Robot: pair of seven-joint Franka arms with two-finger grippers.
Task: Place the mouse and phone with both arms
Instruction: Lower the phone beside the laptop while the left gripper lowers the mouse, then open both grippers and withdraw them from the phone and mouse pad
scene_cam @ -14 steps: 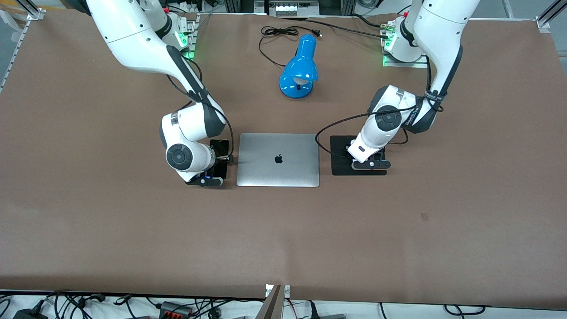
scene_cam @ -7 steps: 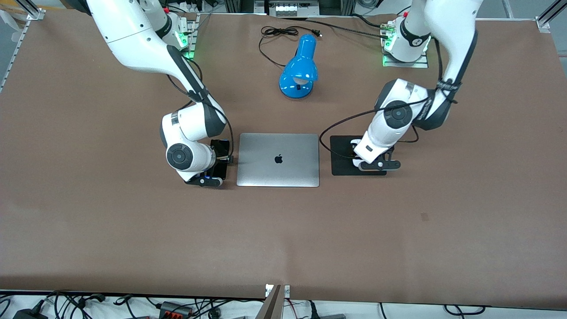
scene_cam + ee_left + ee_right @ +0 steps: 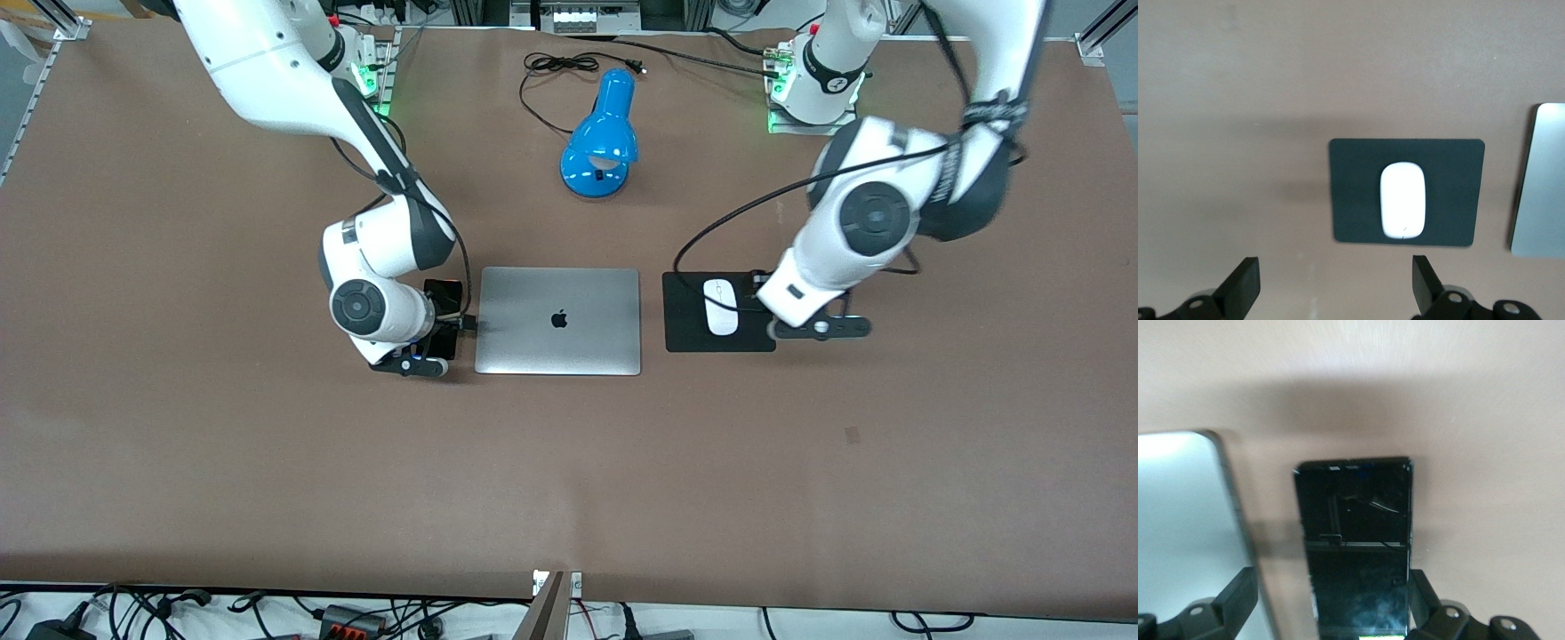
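The white mouse (image 3: pixel 721 307) lies on the black mouse pad (image 3: pixel 685 331), free of any gripper. My left gripper (image 3: pixel 787 307) is open and empty in the air over the pad's edge toward the left arm's end of the table. In the left wrist view the mouse (image 3: pixel 1403 200) and the pad (image 3: pixel 1351 193) lie ahead of the spread gripper (image 3: pixel 1335 280). The black phone (image 3: pixel 443 292) lies flat on the table beside the laptop. My right gripper (image 3: pixel 436 327) hovers low over it, open. In the right wrist view the phone (image 3: pixel 1355 540) lies between the spread fingers of the gripper (image 3: pixel 1331 587).
A closed silver laptop (image 3: pixel 558 320) lies between the phone and the mouse pad; it also shows in the left wrist view (image 3: pixel 1541 180) and the right wrist view (image 3: pixel 1185 520). A blue desk lamp (image 3: pixel 600 133) with a black cable (image 3: pixel 560 67) lies nearer the robots' bases.
My left arm has risen and drawn away toward its own end of the table, uncovering the mouse left on the pad. My right arm has hardly moved.
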